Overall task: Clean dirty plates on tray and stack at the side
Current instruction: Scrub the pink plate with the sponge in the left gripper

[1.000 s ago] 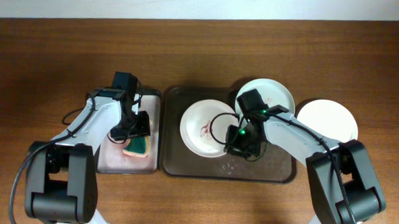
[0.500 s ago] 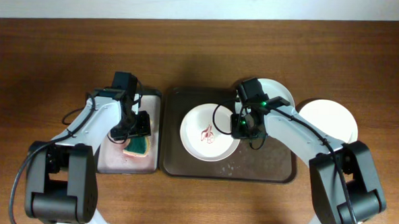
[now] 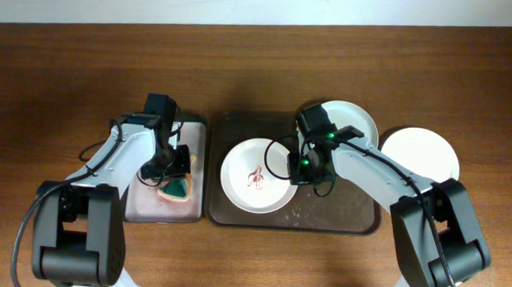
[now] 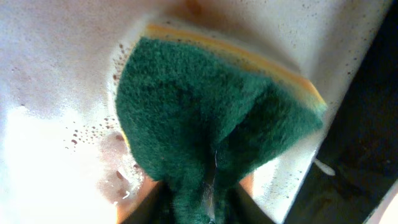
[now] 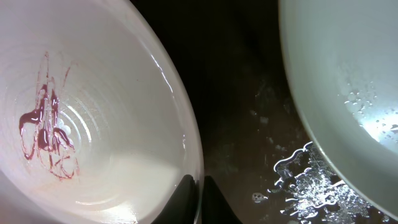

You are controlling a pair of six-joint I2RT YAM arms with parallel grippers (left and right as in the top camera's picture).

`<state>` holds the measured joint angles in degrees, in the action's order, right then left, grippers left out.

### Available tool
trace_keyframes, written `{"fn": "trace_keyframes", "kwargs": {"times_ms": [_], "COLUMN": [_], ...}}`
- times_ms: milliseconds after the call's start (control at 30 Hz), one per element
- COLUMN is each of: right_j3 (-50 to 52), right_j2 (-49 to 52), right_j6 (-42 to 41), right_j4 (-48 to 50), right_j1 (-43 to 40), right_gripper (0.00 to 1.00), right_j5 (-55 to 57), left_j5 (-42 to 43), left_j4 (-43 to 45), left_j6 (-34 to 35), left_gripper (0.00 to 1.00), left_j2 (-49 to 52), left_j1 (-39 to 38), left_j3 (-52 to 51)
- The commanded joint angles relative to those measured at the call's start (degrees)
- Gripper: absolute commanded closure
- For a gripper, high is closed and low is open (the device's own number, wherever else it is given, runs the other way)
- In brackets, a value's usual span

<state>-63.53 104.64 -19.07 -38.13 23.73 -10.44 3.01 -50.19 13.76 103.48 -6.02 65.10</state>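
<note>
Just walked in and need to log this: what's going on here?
The right claw pinches the rim of a sauce-smeared plate on the dark tray. The left claw holds a green sponge in the small soapy tray beside it. A second plate, wet, sits at the dark tray's far corner; a third plate lies on the table.

Robot lab bench.
At 6 o'clock the left arm (image 3: 117, 155) and right arm (image 3: 384, 175) rise over a wooden table (image 3: 60, 74); a plain pale wall (image 3: 245, 0) runs along 12 o'clock.
</note>
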Motion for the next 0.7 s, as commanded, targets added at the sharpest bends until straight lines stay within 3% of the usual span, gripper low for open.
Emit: {"fn": "trace_keyframes", "kwargs": {"times_ms": [0, 100, 133, 167, 200, 233, 433, 567, 667], "right_j3": [0.4, 0.4, 0.4, 0.4, 0.4, 0.4, 0.4, 0.4, 0.4], "right_j2": [0.9, 0.9, 0.9, 0.9, 0.9, 0.9, 0.9, 0.9, 0.9], "right_j6": [0.4, 0.4, 0.4, 0.4, 0.4, 0.4, 0.4, 0.4, 0.4], "right_j4": [-0.4, -0.7, -0.7, -0.7, -0.7, -0.7, -1.4, -1.6, -1.6], "right_j1": [0.4, 0.4, 0.4, 0.4, 0.4, 0.4, 0.4, 0.4, 0.4], "right_gripper": [0.93, 0.92, 0.93, 0.93, 0.93, 0.93, 0.93, 0.93, 0.93], "right_j5": [-0.5, -0.5, -0.5, -0.5, -0.5, -0.5, -0.5, -0.5, -0.5], "left_j5": [0.7, 0.7, 0.7, 0.7, 0.7, 0.7, 0.7, 0.2, -4.6], "left_j4": [-0.3, 0.3, 0.4, 0.6, 0.7, 0.9, 1.9, 2.1, 3.1], "left_j6": [-0.2, -0.2, -0.2, -0.2, -0.2, -0.2, -0.2, -0.2, -0.2], "left_gripper": [0.91, 0.98, 0.96, 0.75, 0.79, 0.99, 1.0, 1.0, 1.0], "left_j2": [-1.5, -1.5, -1.5, -1.5, -1.5, -1.5, -2.0, -7.9, -12.5], "left_j1": [0.1, 0.1, 0.1, 0.1, 0.1, 0.1, 0.2, 0.2, 0.2], "left_j3": [-0.8, -3.0, -3.6, -4.0, -4.1, -4.1, -1.1, 2.6, 2.6]}}
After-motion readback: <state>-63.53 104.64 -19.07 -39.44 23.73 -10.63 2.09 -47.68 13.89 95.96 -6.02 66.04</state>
